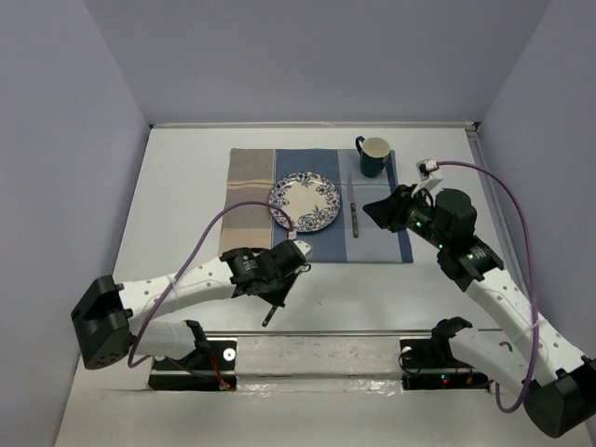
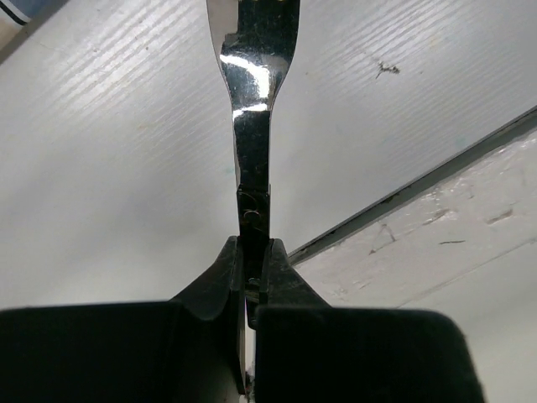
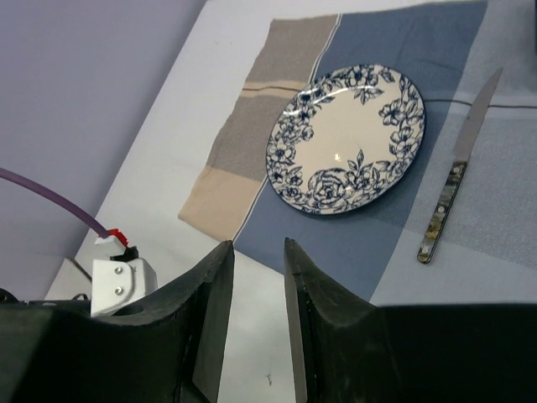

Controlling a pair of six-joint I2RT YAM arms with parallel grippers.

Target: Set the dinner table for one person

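Observation:
On the white dinner table (image 1: 186, 186) lies a blue-and-tan striped placemat (image 1: 251, 200). A blue-flowered plate (image 1: 304, 204) rests on it, with a knife (image 1: 354, 212) to its right and a dark green mug (image 1: 372, 155) at the far right corner. My left gripper (image 1: 282, 282) is over the bare table in front of the placemat, shut on the dark handle of a metal piece of cutlery (image 2: 252, 143); its far end runs out of the left wrist view. My right gripper (image 1: 377, 212) hovers over the placemat's right side, open (image 3: 258, 243) and empty, facing the plate (image 3: 346, 138) and knife (image 3: 457, 168).
A metal rail (image 1: 326, 332) runs along the near table edge between the arm bases; it shows as a dark seam (image 2: 419, 189) in the left wrist view. Lavender walls (image 1: 56, 140) close in the table on the left, back and right.

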